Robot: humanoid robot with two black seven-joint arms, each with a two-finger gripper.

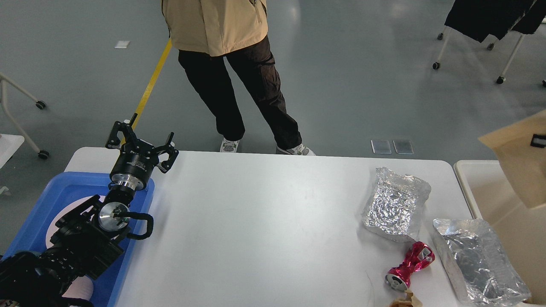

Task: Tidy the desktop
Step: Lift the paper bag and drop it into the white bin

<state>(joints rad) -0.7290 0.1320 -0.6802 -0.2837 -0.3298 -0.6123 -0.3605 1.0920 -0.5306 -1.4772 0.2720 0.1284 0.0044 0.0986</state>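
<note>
The white desktop (pixel 256 230) carries litter at its right end: a crumpled foil bag (pixel 396 204), a flattened foil wrapper (pixel 477 260), a crushed red can (pixel 409 263) and a brown paper scrap (pixel 403 302) at the front edge. A brown paper bag (pixel 522 166) hangs in the air at the right edge, above the cream bin (pixel 477 187). Only a sliver of my right gripper (pixel 539 140) shows, pinched on the bag's upper part. My left gripper (pixel 142 143) stands open and empty at the far left, over the table's back corner.
A blue tray (pixel 55 196) holding a white plate lies under my left arm. A person (pixel 239 64) stands just beyond the table's far edge. Wheeled frames stand on the floor at the far left and far right.
</note>
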